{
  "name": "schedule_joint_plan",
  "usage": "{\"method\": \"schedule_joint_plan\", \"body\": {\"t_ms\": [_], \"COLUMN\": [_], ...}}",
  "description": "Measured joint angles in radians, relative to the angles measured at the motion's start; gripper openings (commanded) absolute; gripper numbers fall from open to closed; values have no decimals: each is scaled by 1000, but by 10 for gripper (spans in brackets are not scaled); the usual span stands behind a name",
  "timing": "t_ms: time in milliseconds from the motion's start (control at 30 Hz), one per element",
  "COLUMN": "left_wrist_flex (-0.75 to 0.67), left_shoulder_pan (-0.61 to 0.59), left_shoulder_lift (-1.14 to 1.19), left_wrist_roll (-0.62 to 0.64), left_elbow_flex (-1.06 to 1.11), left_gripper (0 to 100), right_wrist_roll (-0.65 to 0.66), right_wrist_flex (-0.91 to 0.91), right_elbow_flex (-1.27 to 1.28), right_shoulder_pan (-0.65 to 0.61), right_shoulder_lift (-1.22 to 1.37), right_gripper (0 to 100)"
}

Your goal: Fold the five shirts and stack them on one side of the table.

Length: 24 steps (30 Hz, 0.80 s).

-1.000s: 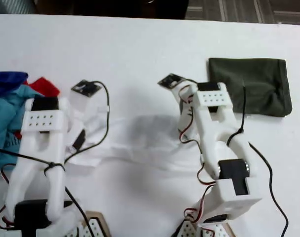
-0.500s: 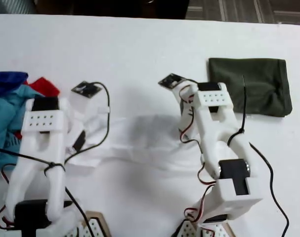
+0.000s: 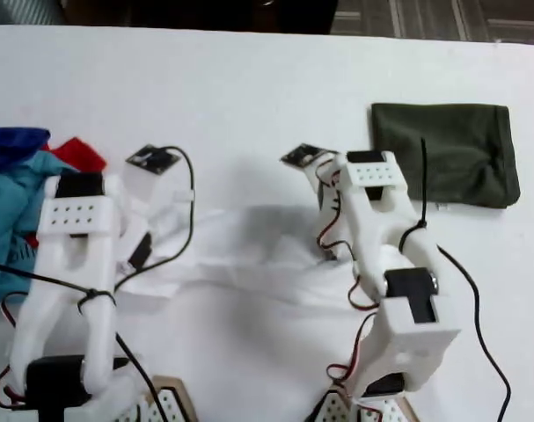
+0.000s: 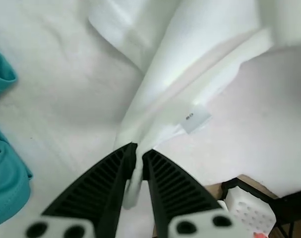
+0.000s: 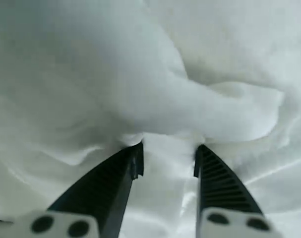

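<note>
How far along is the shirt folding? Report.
Done: one green shirt lies folded at the right. In hand: the white shirt, crumpled; the left claw is shut on its edge, the right claw open on it. Left: the teal shirt, blue shirt and red shirt, heaped at the left.

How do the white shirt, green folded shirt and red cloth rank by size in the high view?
Largest: white shirt.
Then: green folded shirt.
Smallest: red cloth, though part of it seems covered.
</note>
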Motion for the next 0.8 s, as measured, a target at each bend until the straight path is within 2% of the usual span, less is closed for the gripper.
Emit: {"method": "schedule_joint_plan", "body": {"t_ms": [233, 600, 800], "left_wrist_flex": [0, 0, 2], "left_shoulder_pan": [0, 2, 2], "left_shoulder_lift": [0, 0, 0], "left_wrist_roll": [0, 0, 0], "left_elbow_flex": [0, -6, -106], "left_gripper": [26, 26, 26], "right_wrist_roll": [-2, -2, -2], "right_wrist_flex": [-21, 49, 92], "right_elbow_flex": [0, 0, 2], "right_shoulder_pan": [3, 52, 86], "right_shoulder_lift": [-8, -381, -574], "right_gripper": [13, 19, 19]}}
